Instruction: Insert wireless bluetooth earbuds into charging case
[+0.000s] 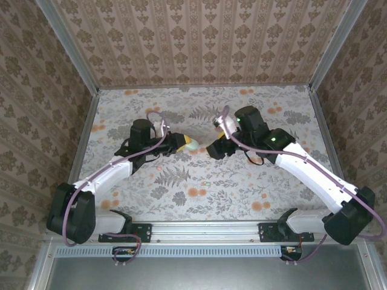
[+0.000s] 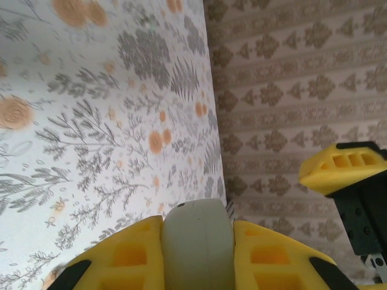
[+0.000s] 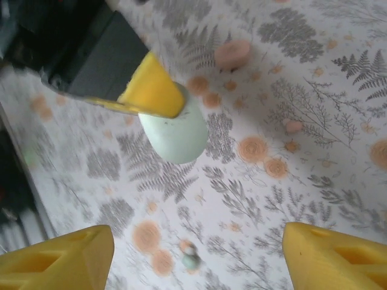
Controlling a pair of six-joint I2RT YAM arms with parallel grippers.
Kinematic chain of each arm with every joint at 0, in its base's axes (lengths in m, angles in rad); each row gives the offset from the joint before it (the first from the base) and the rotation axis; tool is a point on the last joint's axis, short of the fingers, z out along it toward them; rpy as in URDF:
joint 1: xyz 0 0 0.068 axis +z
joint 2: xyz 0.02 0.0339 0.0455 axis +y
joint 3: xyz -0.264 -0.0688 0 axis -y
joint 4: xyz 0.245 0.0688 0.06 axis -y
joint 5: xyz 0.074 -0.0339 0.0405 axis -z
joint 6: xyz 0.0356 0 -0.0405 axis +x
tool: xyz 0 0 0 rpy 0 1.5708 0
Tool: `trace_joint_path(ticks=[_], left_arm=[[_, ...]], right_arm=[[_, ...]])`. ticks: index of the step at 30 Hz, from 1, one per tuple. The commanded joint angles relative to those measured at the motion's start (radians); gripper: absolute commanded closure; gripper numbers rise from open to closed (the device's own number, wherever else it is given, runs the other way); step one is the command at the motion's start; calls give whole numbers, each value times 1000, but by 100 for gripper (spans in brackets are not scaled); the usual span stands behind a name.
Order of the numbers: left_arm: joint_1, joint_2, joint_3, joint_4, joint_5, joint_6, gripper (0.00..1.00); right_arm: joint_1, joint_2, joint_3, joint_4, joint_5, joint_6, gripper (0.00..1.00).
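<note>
Earbuds: two small pale pieces lie loose on the worktop (image 1: 242,187), a pinkish one (image 3: 293,125) and a greenish-white one (image 3: 190,261), well apart from each other; neither is in a case. Charging case (image 3: 175,138): pale green oval, held off the worktop, clamped between the yellow pads of the left tool (image 1: 182,143). Left tool is closed on the case, with the pads pressing both flanks in the L wrist view. No open lid is visible, so the case appears shut, though the seam side is hard to read. Right tool (image 1: 216,149): jaws spread wide, nothing between them; it sits just beside the case tip, pointing down at the worktop, with the greenish-white earbud below the gap. A larger pink oval piece (image 3: 233,53) rests further off on the worktop, poss. a second case; cannot confirm. Progress est.: early stage. Done: case secured by L tool. Remaining: open lid (if shut), pick up each earbud w/ R tool, seat both in the case, close the lid.
</note>
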Motion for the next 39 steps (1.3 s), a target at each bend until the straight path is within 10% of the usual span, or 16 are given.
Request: trace_joint_path(ticks=[1,16,39], left_arm=[[22,-52,-7,115,-39,-91,96],[-30,-52,-48,356,-129,-278,96],[-90,-5,-112,521,-231,-407,91]], right_arm=[[-36,-34,-65,199,-123,414,25],[-34,168,-133,641,-236,1045,33],[-31,201,-195,867,-272,1219,82]])
